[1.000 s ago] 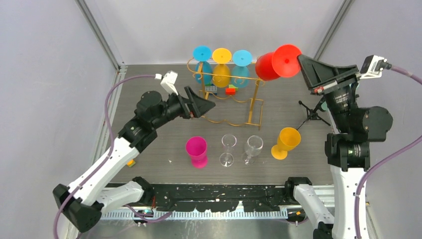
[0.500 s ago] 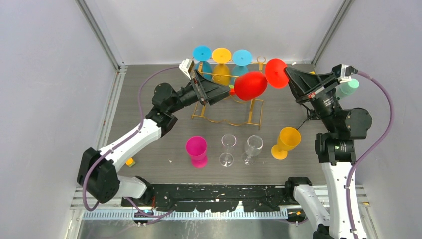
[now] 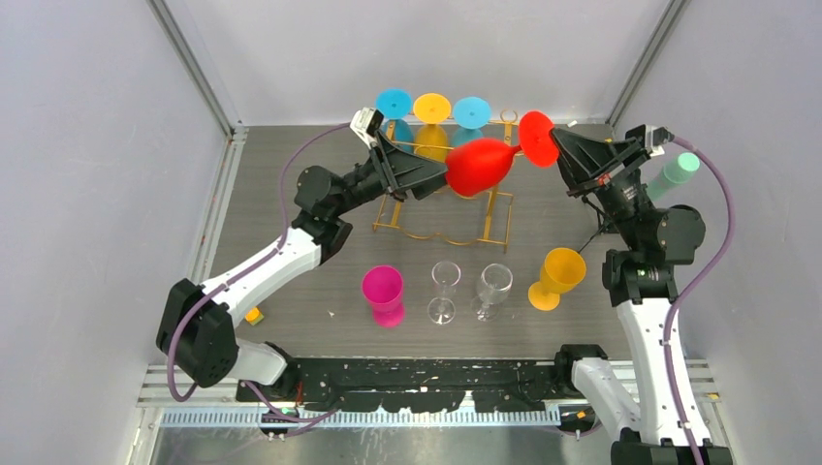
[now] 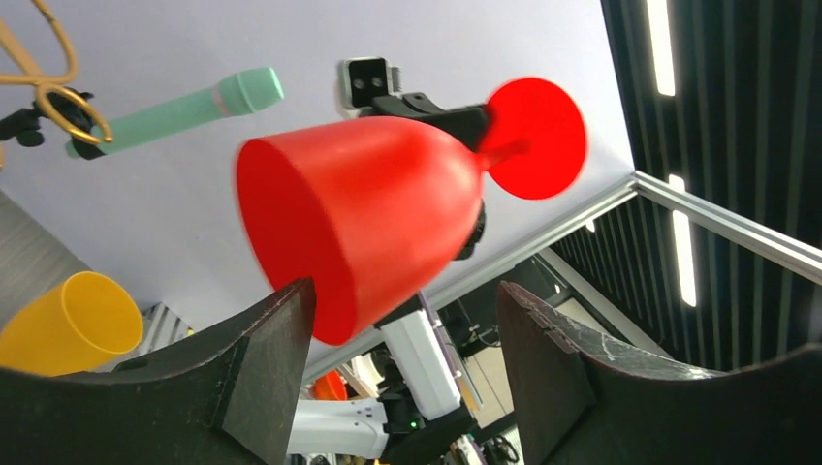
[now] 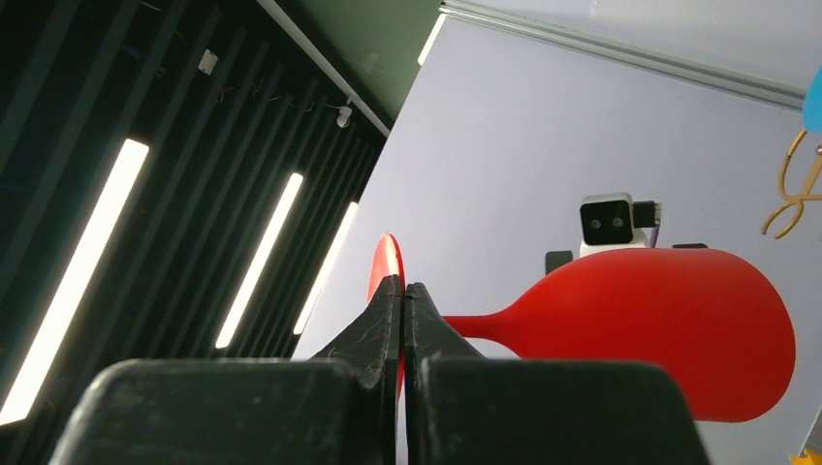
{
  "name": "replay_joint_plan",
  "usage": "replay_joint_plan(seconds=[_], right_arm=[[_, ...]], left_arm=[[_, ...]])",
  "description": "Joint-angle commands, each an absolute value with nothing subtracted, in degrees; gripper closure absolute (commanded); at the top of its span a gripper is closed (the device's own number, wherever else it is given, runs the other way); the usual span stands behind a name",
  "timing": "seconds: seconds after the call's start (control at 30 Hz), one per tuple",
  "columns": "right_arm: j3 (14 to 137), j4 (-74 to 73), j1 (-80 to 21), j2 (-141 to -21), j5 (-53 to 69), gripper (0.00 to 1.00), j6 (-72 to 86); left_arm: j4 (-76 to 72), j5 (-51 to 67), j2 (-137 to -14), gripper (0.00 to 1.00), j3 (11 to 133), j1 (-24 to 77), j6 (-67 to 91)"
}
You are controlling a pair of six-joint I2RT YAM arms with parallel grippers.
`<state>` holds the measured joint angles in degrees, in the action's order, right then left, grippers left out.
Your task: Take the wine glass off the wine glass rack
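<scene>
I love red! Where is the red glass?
In the top view the red glass is sideways in the air over the gold rack at the back, between the left gripper and the right gripper.

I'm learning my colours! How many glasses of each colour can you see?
Blue glasses: 2
Yellow glasses: 2
Clear glasses: 2
Red glass: 1
Pink glass: 1
Total: 8
</scene>
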<state>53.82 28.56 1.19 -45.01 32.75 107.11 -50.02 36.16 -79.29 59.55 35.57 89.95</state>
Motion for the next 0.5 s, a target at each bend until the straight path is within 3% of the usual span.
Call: replay_joint_plan(seconds=[0.0, 0.27, 0.47], right_arm=[[52.3, 34.5, 0.8, -46.7, 33.2, 1.0, 110.3], [48.4, 42.6, 0.2, -51.2, 32.8, 1.0, 115.6], [45.1, 42.8, 0.0, -51.7, 31.3, 1.0, 115.9]], left_arm=[[-55.4, 37.5, -79.0, 0.31, 61.8, 36.6, 91.8], [-55.5, 37.7, -77.6, 0.41, 62.0, 37.4, 91.8], [-55.5, 37.9, -76.3, 0.63, 61.7, 37.5, 91.8]])
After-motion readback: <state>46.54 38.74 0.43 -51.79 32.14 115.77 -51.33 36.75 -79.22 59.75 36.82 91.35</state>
